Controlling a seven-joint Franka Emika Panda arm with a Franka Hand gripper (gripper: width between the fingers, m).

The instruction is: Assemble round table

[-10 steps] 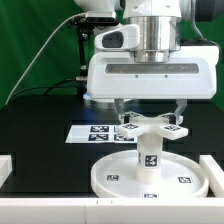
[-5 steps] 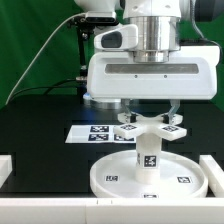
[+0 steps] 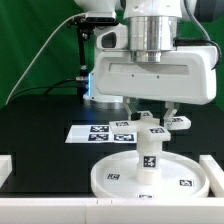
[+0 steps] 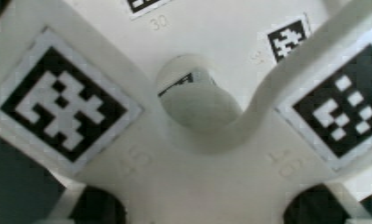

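The large rimmed round disc point(image 3: 115, 176) lies flat near the table's front. The short cylindrical post point(image 3: 148, 156) stands upright at its centre. My gripper point(image 3: 152, 114) is shut on the cross-shaped piece point(image 3: 152, 123) and holds it level on or just above the top of the post; I cannot tell whether they touch. In the wrist view the cross-shaped piece point(image 4: 201, 120) fills the picture, with its round hub and two tagged arms. The dark fingertips point(image 4: 98, 205) press on both sides of it, and my gripper point(image 4: 209, 207) sits at its middle.
The marker board point(image 3: 93, 132) lies flat on the black table behind the disc. A white rail point(image 3: 5, 166) stands at the exterior view's left edge and another along the front point(image 3: 50, 207). A green curtain point(image 3: 40, 40) hangs behind.
My gripper has turned about its vertical axis. The cross-shaped piece turned with it over the post. The disc and post have turned slightly too.
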